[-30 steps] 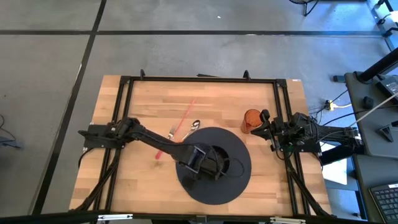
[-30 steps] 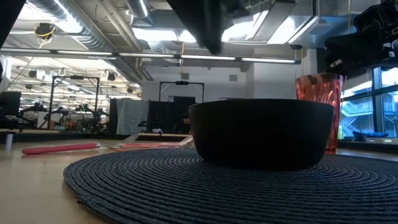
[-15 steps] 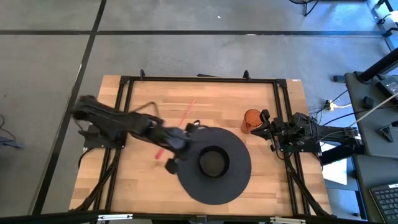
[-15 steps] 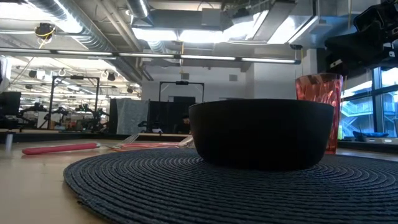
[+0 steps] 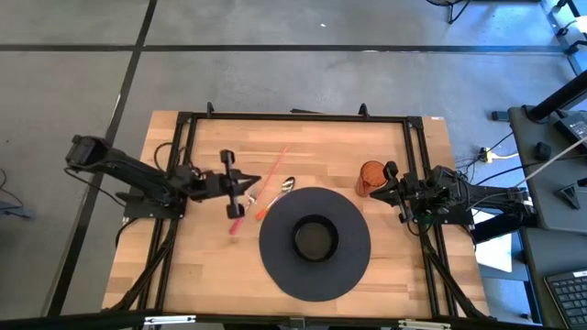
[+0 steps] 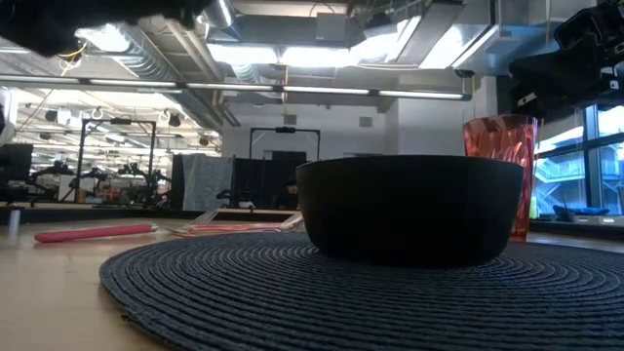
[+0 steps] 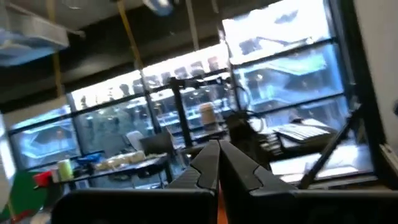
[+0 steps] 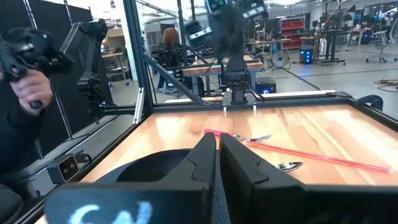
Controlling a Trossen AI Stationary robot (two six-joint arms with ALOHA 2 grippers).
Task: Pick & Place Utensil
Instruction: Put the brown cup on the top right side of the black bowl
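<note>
Pink-handled fork [image 5: 240,214] and spoon [image 5: 272,198] lie untouched beside the dark woven placemat [image 5: 275,266] — left gripper [image 5: 246,181] (fingers pressed together, empty) should open wide before descending; right gripper [image 5: 393,189] waits shut by the red cup [image 5: 371,176].

A wooden table [image 5: 202,261] carries a round dark placemat [image 5: 315,280], red cup [image 5: 371,176], and pink-handled utensils [image 5: 272,174] beside the mat.

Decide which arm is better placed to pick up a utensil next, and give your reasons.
Probably the left. The left gripper hangs right beside the pink-handled utensils on the table's left half. The right gripper waits at the right edge by the red cup, with the bowl between.
</note>
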